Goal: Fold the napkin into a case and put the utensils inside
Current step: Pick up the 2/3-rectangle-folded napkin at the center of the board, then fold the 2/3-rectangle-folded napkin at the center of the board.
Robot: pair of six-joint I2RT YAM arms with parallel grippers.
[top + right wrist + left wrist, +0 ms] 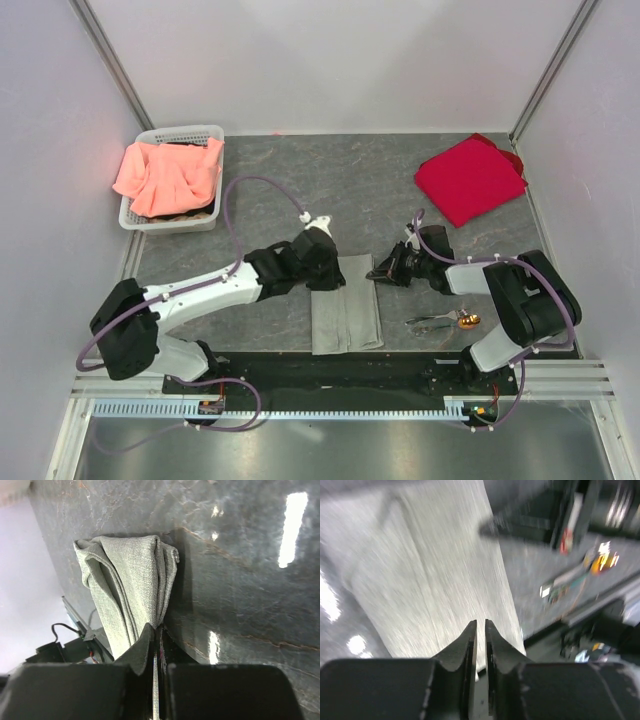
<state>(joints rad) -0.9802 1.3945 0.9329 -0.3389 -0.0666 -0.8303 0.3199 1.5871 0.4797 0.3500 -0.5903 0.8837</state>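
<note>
Grey-green folded cloth napkin (345, 310), edge clamped in the right end effector (156, 629); the blurred left end effector (481, 624) stands narrowly apart; dark marbled counter (300, 180), pale walls (330, 60).

The napkin (346, 306) was a plain grey-green cloth, folded into a long narrow strip of several layers. It lay flat on the table (390, 200), close to the near edge, with its long side pointing away from that edge and a little tilted. In the right wrist view its layers showed as soft folds that came together at one end, and one long edge was pinched in the closed right gripper (156, 630). The utensils (445, 320), thin silvery pieces with a small round orange-brown end, lay together to the right of the napkin, not touching it.
</note>
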